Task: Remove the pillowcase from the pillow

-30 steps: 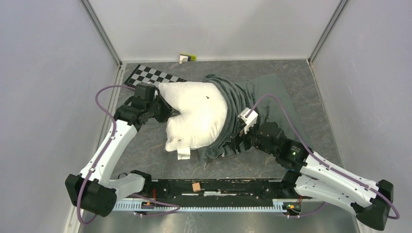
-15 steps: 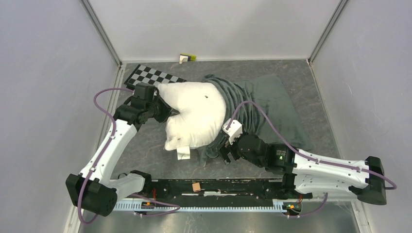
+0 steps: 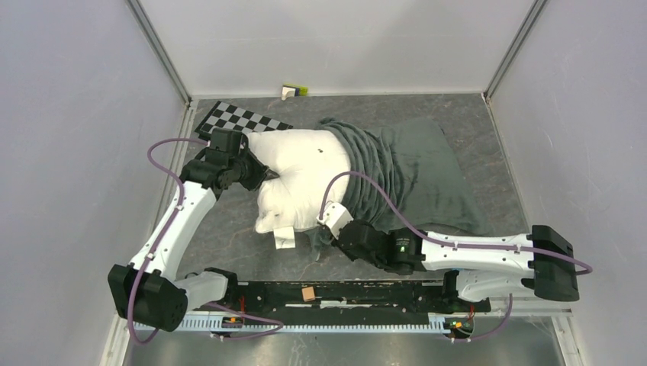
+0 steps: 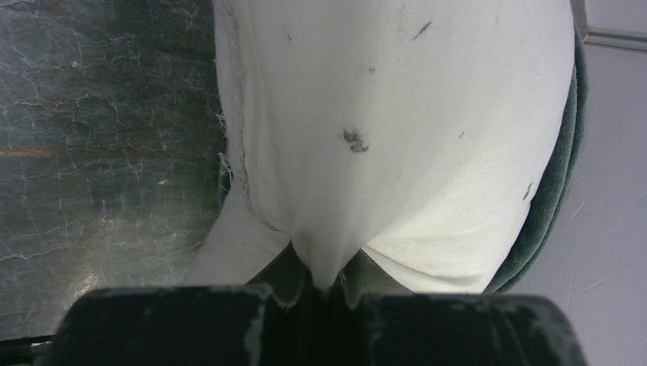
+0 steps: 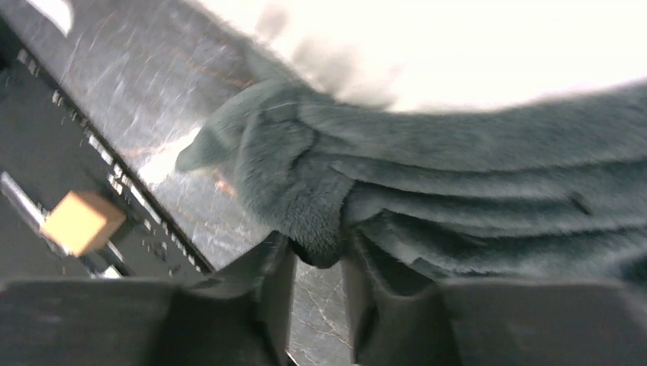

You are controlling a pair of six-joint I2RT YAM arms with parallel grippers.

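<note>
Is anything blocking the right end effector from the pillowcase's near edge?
Nothing visible does. The right end effector is at the pillowcase, a grey fold of it between its fingers. The pillow lies beyond, pinched by the left end effector.

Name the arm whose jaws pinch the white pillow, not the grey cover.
The left arm: jaws shut on a fold of white pillow, while the right arm has jaws astride the bunched grey pillowcase.

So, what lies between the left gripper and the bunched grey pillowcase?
Only the bare white pillow, as the top view shows: the left gripper pinches its left edge, and the pillowcase is bunched over its right end.
</note>
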